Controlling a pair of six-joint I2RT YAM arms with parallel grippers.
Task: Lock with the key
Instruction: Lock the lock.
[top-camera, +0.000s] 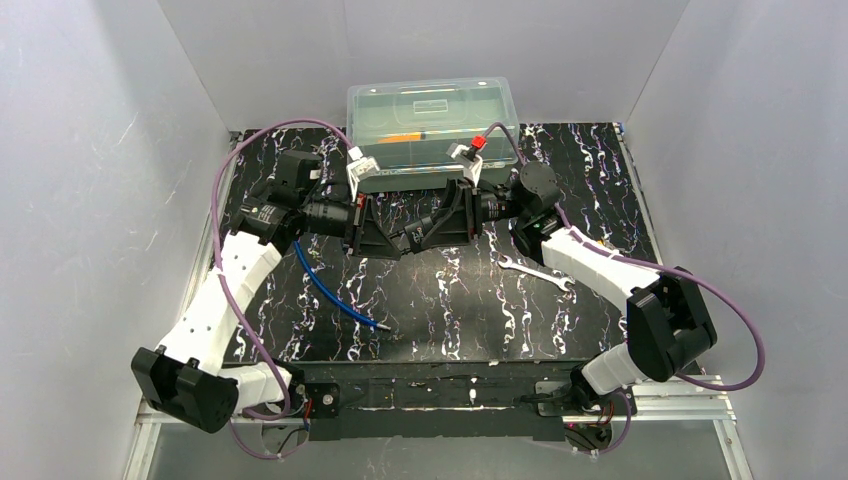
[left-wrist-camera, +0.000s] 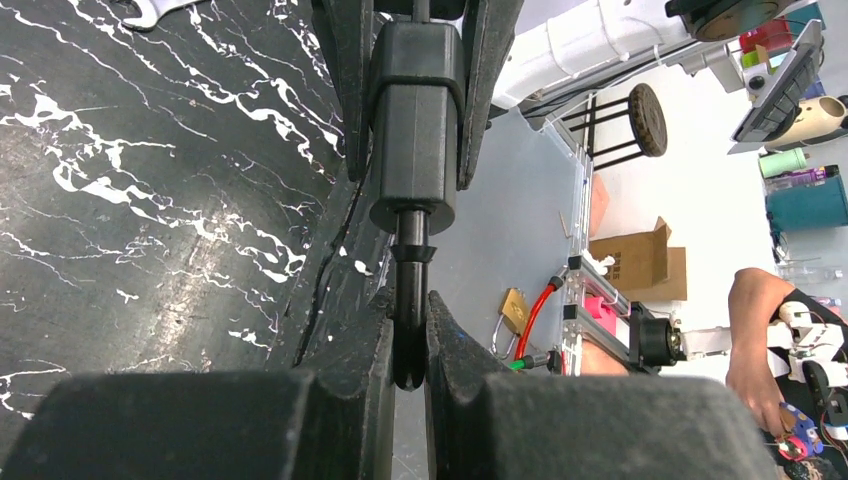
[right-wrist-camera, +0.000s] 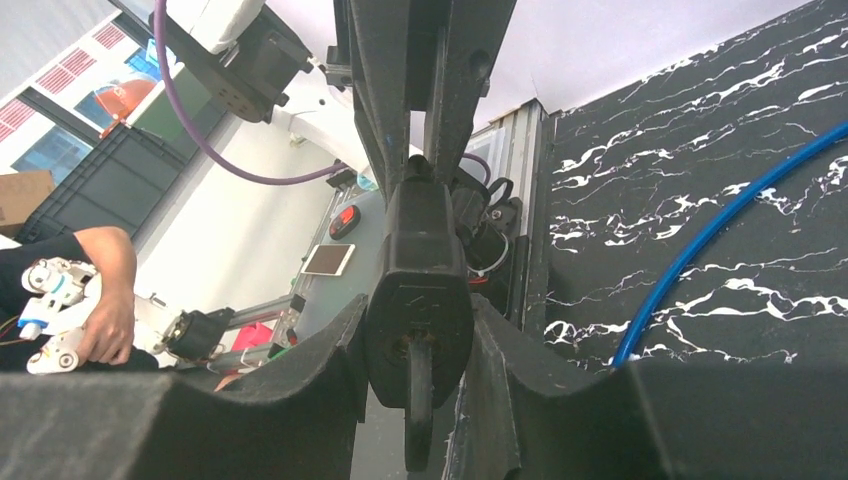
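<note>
Both claws meet nose to nose above the middle of the desk (top-camera: 450, 310), just in front of the clear box (top-camera: 432, 120). The right claw (right-wrist-camera: 418, 325) is closed on a black block (right-wrist-camera: 418, 265), with its two fingers pressed against the block's sides. The left claw (left-wrist-camera: 408, 305) is almost fully closed, pinching a thin dark stem (left-wrist-camera: 410, 255) that juts from the end of that block. I cannot tell whether this stem is the key, and nothing plainly silvery shows between the claws. A small brass padlock (left-wrist-camera: 513, 312) lies on the pale surface past the desk's near edge, well apart from both claws. A wrench (top-camera: 535, 272) lies on the desk to the right and a blue tube (top-camera: 335, 295) to the left. A key of this kind is likely light, stiff and slick. It should be pinched across the flat faces of its head, leaving the toothed end free. A shallow hold on the tip would probably let it twist between the pads when turned.
</note>
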